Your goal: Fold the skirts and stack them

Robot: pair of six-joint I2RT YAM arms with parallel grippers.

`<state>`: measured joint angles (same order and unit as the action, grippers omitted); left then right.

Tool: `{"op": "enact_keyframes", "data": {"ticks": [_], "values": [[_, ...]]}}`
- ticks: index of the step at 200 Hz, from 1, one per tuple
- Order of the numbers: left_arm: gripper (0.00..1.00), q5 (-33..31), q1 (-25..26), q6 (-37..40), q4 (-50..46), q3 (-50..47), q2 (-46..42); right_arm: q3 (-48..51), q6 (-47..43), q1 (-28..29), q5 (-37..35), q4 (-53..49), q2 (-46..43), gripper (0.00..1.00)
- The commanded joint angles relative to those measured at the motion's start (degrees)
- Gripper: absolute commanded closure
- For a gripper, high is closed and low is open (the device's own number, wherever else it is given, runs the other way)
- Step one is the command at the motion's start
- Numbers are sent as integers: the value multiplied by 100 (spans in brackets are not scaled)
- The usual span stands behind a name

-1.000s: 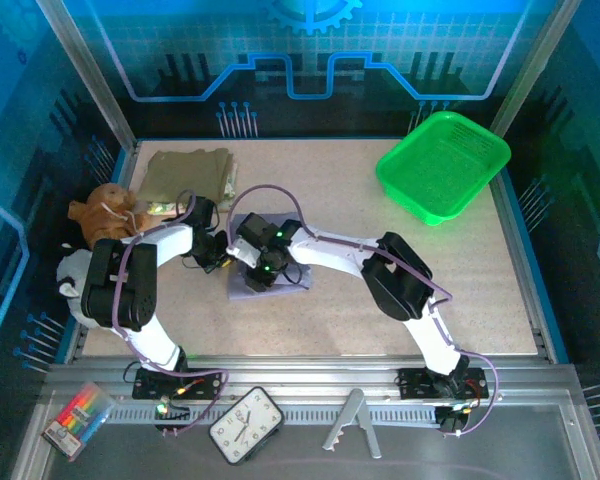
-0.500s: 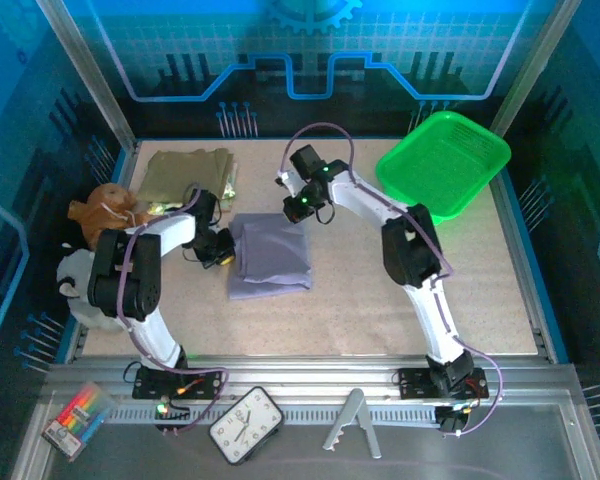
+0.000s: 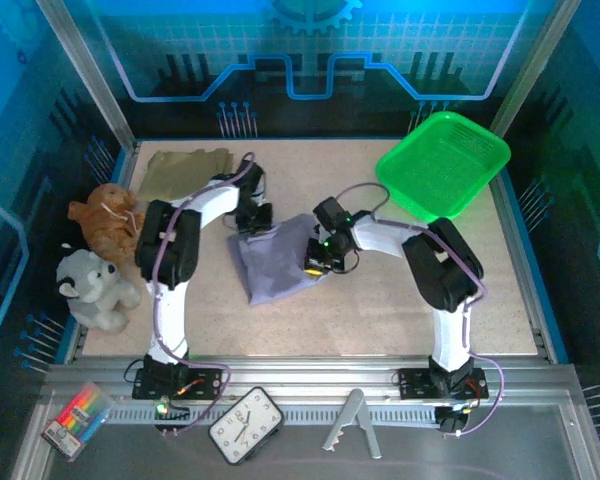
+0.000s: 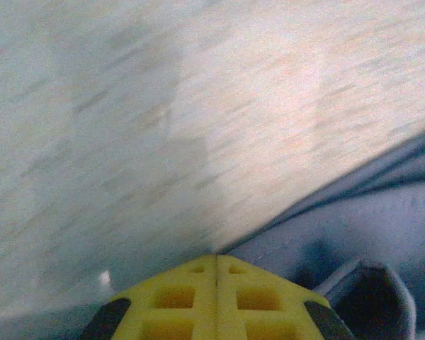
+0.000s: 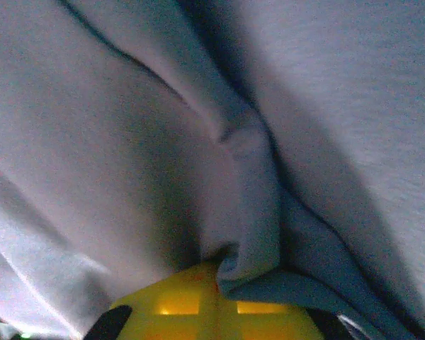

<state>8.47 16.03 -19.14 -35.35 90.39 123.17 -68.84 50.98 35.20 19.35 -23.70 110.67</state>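
Top view: the lavender-grey skirt (image 3: 275, 265) is found rumpled mid-table, with the left gripper (image 3: 251, 219) set at its far corner and the right gripper (image 3: 317, 262) at its right edge; the olive skirt (image 3: 185, 170) is laid far left. Left wrist view: the fingers (image 4: 184, 297) are pressed together on the hem. Right wrist view: a fold is pinched between the fingers (image 5: 177, 306). The cloth is judged light, limp and slippery; corners and hems should be gripped.

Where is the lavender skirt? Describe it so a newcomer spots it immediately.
Start at the beige table, whose far right corner holds a green basket. Near the table's middle lies the lavender-grey skirt, rumpled, unlike the olive skirt folded at the far left.
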Motion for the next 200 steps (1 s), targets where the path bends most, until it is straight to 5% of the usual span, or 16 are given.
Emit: {"op": "enact_keyframes", "data": {"ticks": [1, 45, 55, 87, 96, 150, 169, 200], "values": [[90, -6, 234, 442, -118, 661, 228, 394, 930, -90, -359, 707, -681, 77], [45, -398, 183, 493, -399, 791, -437, 117, -1078, -510, -918, 49, -1137, 53], [36, -448, 165, 373, -371, 570, -736, -92, -1736, -553, -1073, -130, -1033, 37], [10, -389, 137, -184, 106, -509, -1791, -780, -2928, -698, -1192, -484, -433, 36], [1, -342, 129, -352, 291, -860, -2053, -989, -3110, -721, -1225, -559, -241, 38], [1, -273, -69, -1043, 831, -2318, -3095, -1929, -3555, -759, -736, -835, 778, 47], [1, -290, -109, -1092, 802, -2559, -3209, -2013, -3503, -754, -485, -812, 822, 80], [1, -159, -153, -1101, 837, -2778, -3399, -2119, -3446, -735, 151, -680, 443, 97]]}}
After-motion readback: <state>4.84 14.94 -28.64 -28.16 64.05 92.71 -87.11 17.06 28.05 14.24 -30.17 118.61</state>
